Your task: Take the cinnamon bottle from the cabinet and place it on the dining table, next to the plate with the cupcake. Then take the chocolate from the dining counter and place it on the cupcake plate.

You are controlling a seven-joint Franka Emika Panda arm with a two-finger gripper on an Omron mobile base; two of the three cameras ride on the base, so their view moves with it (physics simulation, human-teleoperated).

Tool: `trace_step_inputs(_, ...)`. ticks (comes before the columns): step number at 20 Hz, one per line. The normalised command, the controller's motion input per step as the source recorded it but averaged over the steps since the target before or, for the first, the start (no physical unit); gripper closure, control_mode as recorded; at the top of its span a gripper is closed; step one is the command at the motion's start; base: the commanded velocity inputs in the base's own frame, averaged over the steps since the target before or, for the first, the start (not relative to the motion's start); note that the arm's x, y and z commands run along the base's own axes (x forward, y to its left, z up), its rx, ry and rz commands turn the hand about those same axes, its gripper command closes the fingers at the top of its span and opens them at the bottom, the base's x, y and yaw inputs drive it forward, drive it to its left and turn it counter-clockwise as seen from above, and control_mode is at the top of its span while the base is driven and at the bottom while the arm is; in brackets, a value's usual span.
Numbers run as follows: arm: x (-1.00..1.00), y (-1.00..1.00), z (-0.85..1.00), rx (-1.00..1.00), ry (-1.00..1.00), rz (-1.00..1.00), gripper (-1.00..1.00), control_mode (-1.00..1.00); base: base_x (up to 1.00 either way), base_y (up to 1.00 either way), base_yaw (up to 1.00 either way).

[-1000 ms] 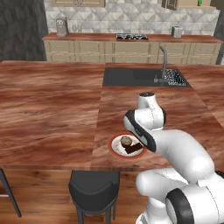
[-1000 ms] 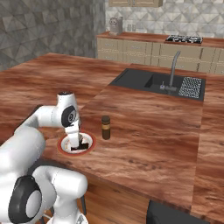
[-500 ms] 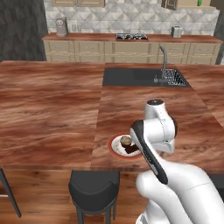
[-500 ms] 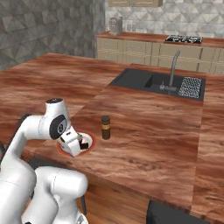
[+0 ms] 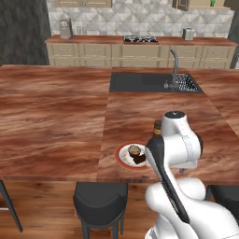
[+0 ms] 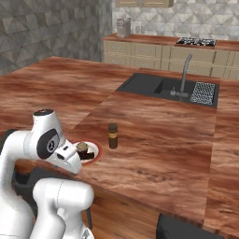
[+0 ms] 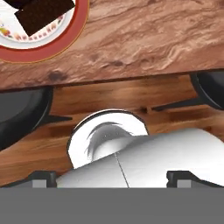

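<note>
Since a second ago the arm has folded back toward the base, lifting its hand off the plate; the gripper hangs with jaws spread wide and empty over the table edge. That suggests both placements are finished. The chocolate, a flat dark slab, lies on the red-rimmed plate beside the cupcake. The bottle stands upright just beside the plate.

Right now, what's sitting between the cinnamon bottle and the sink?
Nothing: in the right base view, bare wood separates the cinnamon bottle from the sink.
</note>
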Motion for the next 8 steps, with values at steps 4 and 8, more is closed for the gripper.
trace_step_inputs(4, -0.78, 0.04, 0.00, -0.07, -0.23, 0.24, -1.00, -1.00, 0.00, 0.00, 0.00)
trace_step_inputs(8, -0.77, 0.02, 0.00, -0.14, -0.38, 0.18, -1.00, -1.00, 0.00, 0.00, 0.00)
